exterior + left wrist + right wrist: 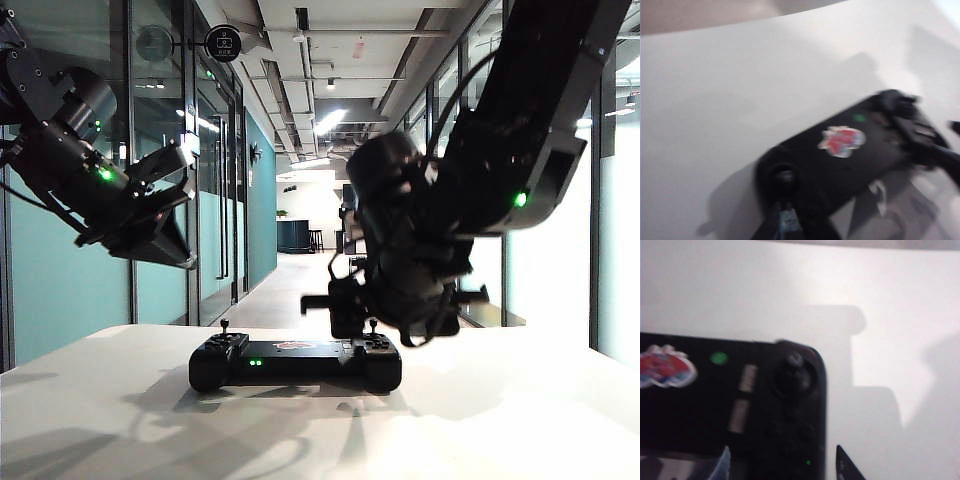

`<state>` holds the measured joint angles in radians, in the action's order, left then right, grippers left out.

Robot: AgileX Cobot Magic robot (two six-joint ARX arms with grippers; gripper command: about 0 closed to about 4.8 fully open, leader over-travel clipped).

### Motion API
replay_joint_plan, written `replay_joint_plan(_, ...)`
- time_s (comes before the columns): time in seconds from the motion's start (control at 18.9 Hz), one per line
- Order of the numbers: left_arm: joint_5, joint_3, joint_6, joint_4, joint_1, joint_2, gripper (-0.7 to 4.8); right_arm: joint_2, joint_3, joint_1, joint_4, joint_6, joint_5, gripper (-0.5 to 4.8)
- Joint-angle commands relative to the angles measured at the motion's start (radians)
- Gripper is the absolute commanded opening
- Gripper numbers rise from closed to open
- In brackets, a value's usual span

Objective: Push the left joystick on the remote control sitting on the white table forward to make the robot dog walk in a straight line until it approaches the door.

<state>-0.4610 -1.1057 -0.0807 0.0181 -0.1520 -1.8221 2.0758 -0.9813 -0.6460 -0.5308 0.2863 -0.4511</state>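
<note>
Glass-walled corridor behind; in front, the white worktop (520, 420) carries the remote control (295, 360), lying flat at the middle of the exterior view. The left joystick (224, 326) stands upright on the controller's 9 o'clock handle; its twin rises from the 3 o'clock handle. No robot dog can be made out.

Handling, as a judgement: the controller is rigid plastic and light enough to slide on the smooth worktop, so a push on the stick probably needs the body steadied. The stick is thin, spring-centred and small-tipped; contact belongs on its round tip, pressed gently away from the camera, not gripped.

Left end effector (165, 215) hangs at 10 o'clock, well above the controller, touching nothing; its fingers are shut; its wrist view is blurred and shows only the fingertips (785, 222) near the stick's handle.

Right end effector (782, 465) hovers over the 3 o'clock handle, jaws spread either side of it, released and empty, grasping nothing.
</note>
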Motion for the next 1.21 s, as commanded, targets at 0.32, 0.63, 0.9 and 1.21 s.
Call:
replay_joint_plan(0.32, 0.061, -0.002, 0.010, -0.026, 0.000, 0.009, -0.06, -0.107, -0.002, -0.002, 0.037, -0.033, -0.021, 0.20)
replay_joint_plan(0.63, 0.109, -0.001, 0.010, -0.076, -0.001, 0.076, -0.06, -0.239, 0.014, -0.002, 0.108, -0.112, -0.018, -0.01)
replay_joint_plan(0.9, 0.154, 0.014, 0.011, -0.126, -0.001, 0.193, -0.06, -0.396, 0.109, -0.001, 0.113, -0.191, -0.010, -0.01)
replay_joint_plan(1.21, 0.200, 0.129, 0.037, -0.121, -0.001, 0.356, -0.06, -0.558, 0.228, -0.001, 0.116, -0.239, 0.073, -0.01)
